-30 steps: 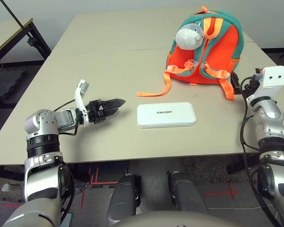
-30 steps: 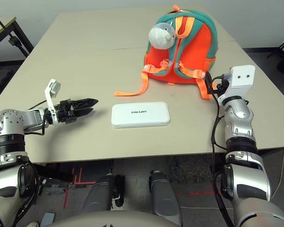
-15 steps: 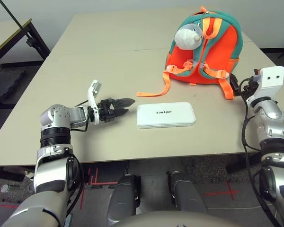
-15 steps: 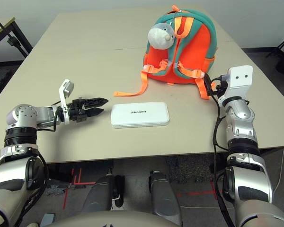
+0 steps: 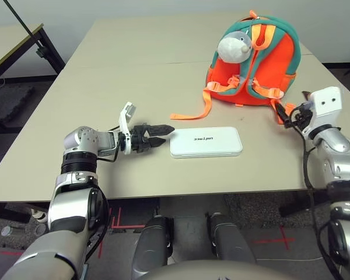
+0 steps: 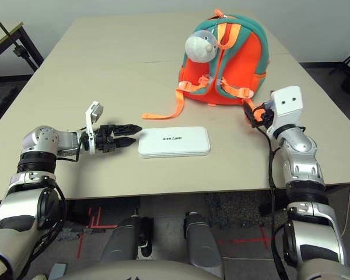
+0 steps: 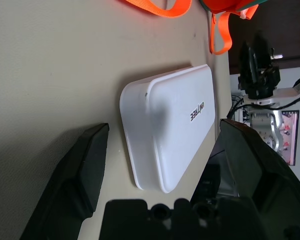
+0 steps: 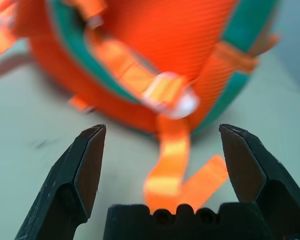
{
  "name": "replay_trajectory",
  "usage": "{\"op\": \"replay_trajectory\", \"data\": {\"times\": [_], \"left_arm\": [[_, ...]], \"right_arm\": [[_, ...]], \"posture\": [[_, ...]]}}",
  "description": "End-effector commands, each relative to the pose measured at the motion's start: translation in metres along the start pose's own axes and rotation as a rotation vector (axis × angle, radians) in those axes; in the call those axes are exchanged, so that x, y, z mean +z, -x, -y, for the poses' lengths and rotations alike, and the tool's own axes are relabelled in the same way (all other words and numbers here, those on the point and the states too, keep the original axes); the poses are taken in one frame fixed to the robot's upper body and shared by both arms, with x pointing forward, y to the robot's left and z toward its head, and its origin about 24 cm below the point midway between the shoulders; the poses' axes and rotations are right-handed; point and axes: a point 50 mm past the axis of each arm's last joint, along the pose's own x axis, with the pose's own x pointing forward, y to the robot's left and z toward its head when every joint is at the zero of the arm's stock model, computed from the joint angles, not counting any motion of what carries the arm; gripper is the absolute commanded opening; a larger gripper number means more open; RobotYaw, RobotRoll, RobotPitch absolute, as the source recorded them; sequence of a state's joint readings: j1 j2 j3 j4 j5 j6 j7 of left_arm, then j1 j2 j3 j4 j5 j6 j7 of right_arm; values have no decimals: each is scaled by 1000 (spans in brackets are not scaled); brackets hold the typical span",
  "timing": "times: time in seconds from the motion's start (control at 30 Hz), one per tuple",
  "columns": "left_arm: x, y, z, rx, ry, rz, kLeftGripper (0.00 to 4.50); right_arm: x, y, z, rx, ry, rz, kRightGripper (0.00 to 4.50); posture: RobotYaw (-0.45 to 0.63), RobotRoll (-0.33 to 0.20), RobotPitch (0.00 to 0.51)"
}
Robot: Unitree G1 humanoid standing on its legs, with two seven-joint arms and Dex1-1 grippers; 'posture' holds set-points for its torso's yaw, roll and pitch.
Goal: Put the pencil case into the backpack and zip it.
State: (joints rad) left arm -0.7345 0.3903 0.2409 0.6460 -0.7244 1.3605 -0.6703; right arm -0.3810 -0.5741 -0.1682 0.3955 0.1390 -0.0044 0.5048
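The white pencil case (image 5: 206, 142) lies flat at the table's middle front, dark lettering up. My left gripper (image 5: 166, 130) hovers low just left of its short end, open, and in the left wrist view the pencil case (image 7: 165, 125) lies ahead between the spread fingers, untouched. The orange and teal backpack (image 5: 254, 58) stands behind the case to the right, straps facing me. My right gripper (image 5: 289, 116) is open at the backpack's lower right corner, close to an orange strap (image 8: 167, 165), holding nothing.
A grey-and-white plush charm (image 5: 233, 45) hangs on the backpack's upper left. A loose orange strap (image 5: 192, 112) trails onto the table just behind the case. A black-framed table (image 5: 23, 44) stands at far left. The table's front edge (image 5: 181, 191) runs close below the case.
My left gripper has slid right along the table until its tips nearly reach the case. My right gripper has swung left towards the backpack's lower strap.
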Motion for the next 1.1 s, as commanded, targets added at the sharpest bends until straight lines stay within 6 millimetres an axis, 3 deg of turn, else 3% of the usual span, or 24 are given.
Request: {"op": "replay_trajectory", "data": {"times": [0.03, 0.33, 0.83, 1.1], "left_arm": [[-7, -4, -6, 23, 30, -41, 4500], [-7, -4, -6, 23, 40, -55, 4500], [-14, 0, -7, 22, 76, -119, 4500], [-13, -2, -7, 27, 72, -118, 4500]], "right_arm": [[4, 2, -11, 124, 35, -39, 3500], [-1, 4, -36, 373, 164, -172, 34], [-13, 7, -60, 508, 155, -250, 34], [-7, 5, -67, 548, 135, -245, 34]], "posture": [[-211, 0, 85], [-207, 0, 79], [-199, 0, 86], [-205, 0, 88]]}}
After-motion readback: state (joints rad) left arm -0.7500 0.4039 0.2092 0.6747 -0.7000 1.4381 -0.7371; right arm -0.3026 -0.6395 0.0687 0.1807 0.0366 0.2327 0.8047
